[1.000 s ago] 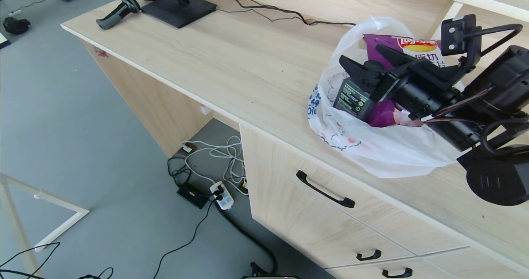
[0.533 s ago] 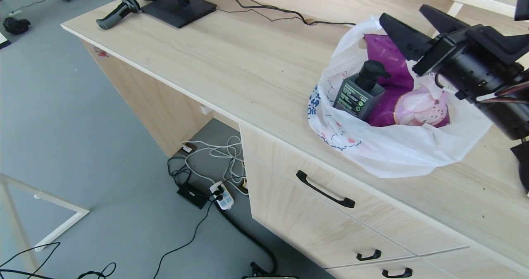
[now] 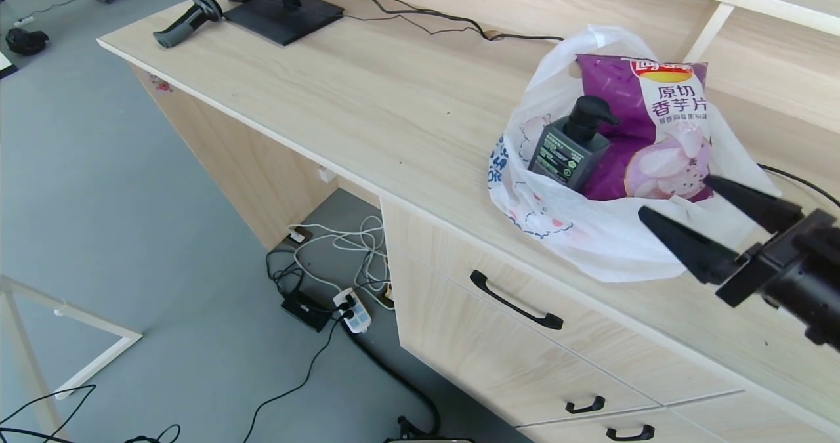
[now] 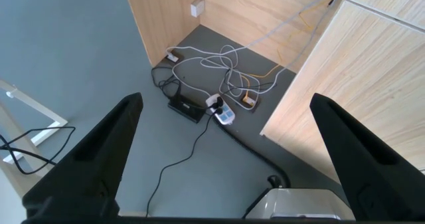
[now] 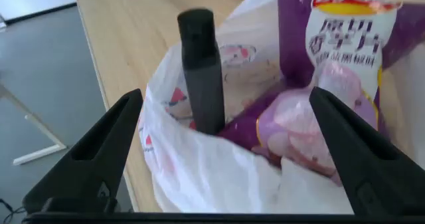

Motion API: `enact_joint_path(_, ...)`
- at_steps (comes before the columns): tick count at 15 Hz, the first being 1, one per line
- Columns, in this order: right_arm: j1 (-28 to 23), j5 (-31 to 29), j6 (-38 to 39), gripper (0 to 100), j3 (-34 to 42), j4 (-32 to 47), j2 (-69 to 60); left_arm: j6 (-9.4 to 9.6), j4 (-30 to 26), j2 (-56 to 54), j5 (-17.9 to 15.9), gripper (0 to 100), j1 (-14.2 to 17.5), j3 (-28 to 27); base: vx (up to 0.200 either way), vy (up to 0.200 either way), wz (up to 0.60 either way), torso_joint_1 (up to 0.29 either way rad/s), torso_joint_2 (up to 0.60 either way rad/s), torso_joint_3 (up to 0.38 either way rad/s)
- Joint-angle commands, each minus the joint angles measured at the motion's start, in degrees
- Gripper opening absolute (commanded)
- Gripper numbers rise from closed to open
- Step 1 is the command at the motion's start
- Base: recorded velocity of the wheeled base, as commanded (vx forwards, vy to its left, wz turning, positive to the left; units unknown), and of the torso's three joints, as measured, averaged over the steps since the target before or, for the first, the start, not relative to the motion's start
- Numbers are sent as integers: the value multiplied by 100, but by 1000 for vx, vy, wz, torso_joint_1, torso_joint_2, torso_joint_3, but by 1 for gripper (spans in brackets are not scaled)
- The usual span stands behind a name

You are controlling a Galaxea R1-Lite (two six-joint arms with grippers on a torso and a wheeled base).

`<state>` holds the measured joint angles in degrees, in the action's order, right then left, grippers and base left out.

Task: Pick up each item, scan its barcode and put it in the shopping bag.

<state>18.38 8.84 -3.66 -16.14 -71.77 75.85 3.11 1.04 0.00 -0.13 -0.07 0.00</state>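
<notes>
Left jaws and right jaws gape wide, empty; shopping bag [image 3: 590, 249] sits near the counter [image 3: 367, 102] edge.

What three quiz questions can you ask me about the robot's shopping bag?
1. True or false: the purple chip bag is inside the shopping bag.
2. What stands beside the chips in the bag? A: a dark pump bottle. B: a banana. C: a red cup.
3. Fill in: the right tool near the bag is ____ (open or shut).

Key: 1 true. 2 A. 3 open.
</notes>
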Motion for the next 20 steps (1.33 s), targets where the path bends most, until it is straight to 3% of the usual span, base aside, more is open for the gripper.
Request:
enact_joint_path(1,508,-532,41,100,1579,-4,-114,6,2,9,-4,100,-1,0,0,0,0,0,0,0)
enact_joint_path(7,816,-559,41,100,1614,1683,-519,-3,2,9,5,100,-1,0,0,0,0,0,0,0)
enact_joint_path(13,763,-603,84,100,551,1710,-791,-3,2,9,-4,100,-1,0,0,0,0,0,0,0)
enact_joint_path(17,763,-664,67,100,577,1780,-1336,-12,2,9,-4,100,-1,0,0,0,0,0,0,0)
enact_joint_path(20,763,-690,67,100,928,2536,-2566,-12,2,9,5,100,-1,0,0,0,0,0,0,0)
